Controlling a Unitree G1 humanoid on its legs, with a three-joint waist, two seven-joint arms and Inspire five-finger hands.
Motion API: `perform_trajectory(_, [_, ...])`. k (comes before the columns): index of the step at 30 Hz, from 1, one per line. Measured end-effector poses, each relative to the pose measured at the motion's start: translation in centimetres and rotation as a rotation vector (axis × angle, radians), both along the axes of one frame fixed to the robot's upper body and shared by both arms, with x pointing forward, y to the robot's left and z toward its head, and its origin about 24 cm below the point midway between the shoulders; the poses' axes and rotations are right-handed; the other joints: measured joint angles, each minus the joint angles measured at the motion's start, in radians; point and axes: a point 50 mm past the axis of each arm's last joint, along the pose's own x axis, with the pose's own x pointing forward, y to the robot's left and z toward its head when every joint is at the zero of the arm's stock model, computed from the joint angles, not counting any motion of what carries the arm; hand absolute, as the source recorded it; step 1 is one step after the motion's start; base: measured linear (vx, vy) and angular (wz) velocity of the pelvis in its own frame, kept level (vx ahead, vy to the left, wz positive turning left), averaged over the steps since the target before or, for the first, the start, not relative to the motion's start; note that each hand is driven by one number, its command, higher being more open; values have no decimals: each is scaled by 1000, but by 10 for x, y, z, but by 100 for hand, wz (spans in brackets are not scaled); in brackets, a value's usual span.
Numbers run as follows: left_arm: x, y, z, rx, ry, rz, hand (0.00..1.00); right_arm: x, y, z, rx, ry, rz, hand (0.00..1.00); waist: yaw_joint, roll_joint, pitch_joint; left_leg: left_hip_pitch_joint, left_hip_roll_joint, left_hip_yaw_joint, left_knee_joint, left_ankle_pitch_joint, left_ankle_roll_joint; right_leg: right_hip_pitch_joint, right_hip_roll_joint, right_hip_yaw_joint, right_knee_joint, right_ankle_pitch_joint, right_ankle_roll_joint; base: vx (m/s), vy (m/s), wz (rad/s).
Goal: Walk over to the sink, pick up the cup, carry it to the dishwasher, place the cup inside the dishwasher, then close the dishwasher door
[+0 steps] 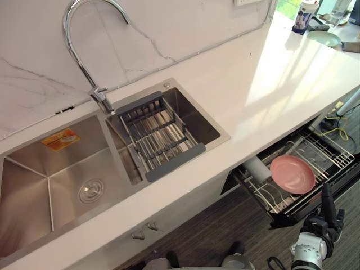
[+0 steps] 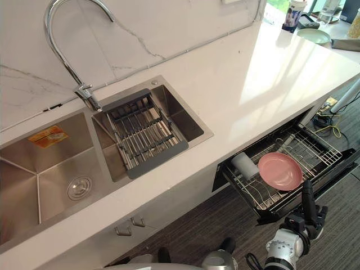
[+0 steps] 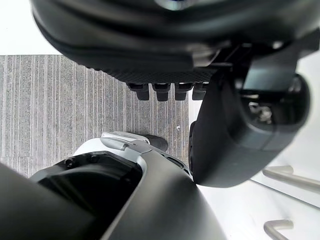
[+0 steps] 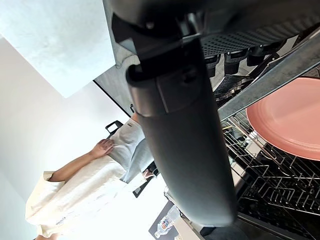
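A whitish cup (image 1: 257, 169) lies on its side in the pulled-out dishwasher rack (image 1: 332, 154), just left of a pink plate (image 1: 292, 174). The rack sticks out from under the white counter at the lower right. My right hand (image 1: 331, 209) is open and empty, its dark fingers straight, just in front of the rack's near edge; the right wrist view shows its thumb (image 4: 185, 150) beside the plate (image 4: 292, 120). My left hand (image 3: 240, 125) hangs low by the cabinet front with relaxed fingers and holds nothing.
A steel double sink (image 1: 34, 169) with a tall tap (image 1: 84, 45) has a drain rack (image 1: 157, 135) across its right basin. A tub (image 1: 304, 14) and a green pan (image 1: 324, 37) stand on a table beyond the counter's right end. A person in a white shirt (image 4: 80, 195) stands nearby.
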Motion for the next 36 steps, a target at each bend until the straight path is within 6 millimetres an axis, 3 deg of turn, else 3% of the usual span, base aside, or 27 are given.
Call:
perform_trajectory(7, [-2,-2,-1,-14,-7,-36,100,29,-1,11,-14,-21,89,100,11,30,12,-22,0,-25,7,16,0,0,1,-28,0,7,-9,-8,23,12])
perform_trajectory(13, [1,-8,0,-64,-64,-53,100,71,-5,37,-129,19,264,100,56,69,35,-70,0,-77,36,27,-5,-1,4,-82,0,4,-14,-30,29,21])
perform_trajectory(19, [-5,-14,-1,-89,-70,-55,100,99,-10,64,-202,-9,321,100,95,93,59,-109,10,-134,35,54,-13,-3,19,-135,2,-3,-29,-28,5,29])
perform_trajectory(23, [-13,-14,-2,-98,-60,-30,100,105,16,50,-78,-130,348,100,105,88,73,-114,37,-152,29,60,-27,-12,27,-147,54,-40,-45,-38,-14,8])
perform_trajectory(28, [-10,-13,-1,-96,-82,15,100,112,34,51,-2,-299,313,100,164,89,75,-134,80,-173,27,69,-41,-54,34,-147,133,-90,-70,-107,-43,1])
perform_trajectory(33, [-12,-11,-1,-94,-78,59,100,123,53,53,-25,-285,407,100,186,90,87,-154,140,-171,2,74,-51,-95,95,-136,139,-118,-73,-110,-110,-13])
perform_trajectory(35, [-11,-10,-1,-85,-90,71,100,125,70,52,-63,-250,521,100,190,88,95,-159,166,-167,2,73,-49,-105,138,-133,119,-136,-85,-106,-154,-22])
perform_trajectory(36, [-10,-9,-1,-79,-98,72,100,124,78,50,-84,-237,572,100,196,87,95,-163,176,-168,-6,62,-30,-113,154,-132,108,-155,-80,-61,-145,-8])
